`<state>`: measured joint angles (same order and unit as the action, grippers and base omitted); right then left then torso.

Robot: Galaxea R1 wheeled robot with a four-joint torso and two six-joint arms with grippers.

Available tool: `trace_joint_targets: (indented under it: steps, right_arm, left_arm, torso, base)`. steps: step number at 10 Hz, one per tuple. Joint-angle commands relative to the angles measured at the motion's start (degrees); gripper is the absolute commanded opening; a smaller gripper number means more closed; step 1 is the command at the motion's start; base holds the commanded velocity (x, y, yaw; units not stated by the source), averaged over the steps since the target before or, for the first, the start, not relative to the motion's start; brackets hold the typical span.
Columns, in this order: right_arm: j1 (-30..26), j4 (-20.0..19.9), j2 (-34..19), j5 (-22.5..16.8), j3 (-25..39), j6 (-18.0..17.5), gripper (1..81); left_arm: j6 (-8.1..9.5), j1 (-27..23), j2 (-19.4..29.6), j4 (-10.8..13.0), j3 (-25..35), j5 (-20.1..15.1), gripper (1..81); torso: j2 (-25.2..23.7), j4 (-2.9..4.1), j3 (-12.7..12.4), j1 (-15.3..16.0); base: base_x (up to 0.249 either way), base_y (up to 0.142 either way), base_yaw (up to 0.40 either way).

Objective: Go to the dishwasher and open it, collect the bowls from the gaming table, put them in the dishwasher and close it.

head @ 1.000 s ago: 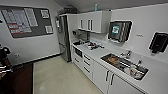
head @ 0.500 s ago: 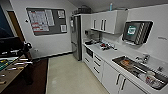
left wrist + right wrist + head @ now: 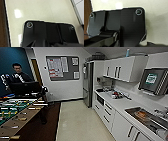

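The dishwasher and the bowls are out of view. In the head view I face a kitchen line along the right wall: a white counter [image 3: 120, 105] over white cabinet fronts with black handles [image 3: 108, 112] and a black built-in appliance [image 3: 100, 99]. Both wrist views look down past the robot's own dark plate. The left wrist view shows pale floor [image 3: 43, 11] and a white cabinet base [image 3: 80, 10]. The right wrist view shows pale floor [image 3: 156, 18] and a brown strip [image 3: 87, 7].
A foosball table [image 3: 15, 113] with a green field stands on dark carpet [image 3: 37, 129] at the left, with a person [image 3: 18, 75] behind it. Pale floor [image 3: 77, 122] runs ahead to a tall steel fridge [image 3: 88, 84]. A sink [image 3: 147, 118] is sunk in the near counter.
The camera has turned left and moved on: the kitchen line has slid to the right and the foosball table with the person has come into view at the left.
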<state>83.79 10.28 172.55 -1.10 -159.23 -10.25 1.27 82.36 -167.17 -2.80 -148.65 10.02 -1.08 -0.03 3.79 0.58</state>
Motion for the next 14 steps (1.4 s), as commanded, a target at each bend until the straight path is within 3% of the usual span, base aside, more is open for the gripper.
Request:
trace_joint_targets:
  steps: [1, 3, 6, 10, 14]
  right_arm:
    - [-2.8, 1.1, -0.2, -2.9, -0.6, 0.8, 81.1]
    - [-2.8, 0.4, -1.7, -2.7, 1.2, 0.8, 81.1]
    - [-2.6, 0.7, -8.4, -1.8, 14.1, 0.8, 81.1]
    - [-2.1, 1.0, -5.6, -1.7, 8.7, 0.8, 81.1]
    - [-2.1, 0.9, -5.7, -1.7, 8.7, 0.8, 81.1]
  left_arm:
    - [-0.30, -3.0, 0.6, 0.0, 0.0, -2.6, 81.1]
    - [-0.30, -3.0, 0.6, 0.0, 0.0, -2.6, 81.1]
    - [-0.30, -3.0, 0.8, -0.1, 0.0, -2.6, 81.1]
    - [-0.30, -2.9, 0.6, 0.0, 0.0, -2.6, 81.1]
    - [-0.30, -3.0, 0.7, 0.0, 0.0, -2.6, 81.1]
  torso:
    - [0.0, 0.00, 0.0, 0.0]
    - [0.0, 0.00, 0.0, 0.0]
    - [0.0, 0.00, 0.0, 0.0]
    - [0.0, 0.00, 0.0, 0.0]
    - [0.0, 0.00, 0.0, 0.0]
  base:
    - [0.000, 0.000, 0.351]
    - [0.000, 0.000, 0.351]
    - [0.000, 0.000, 0.351]
    - [0.000, 0.000, 0.351]
    - [0.000, 0.000, 0.351]
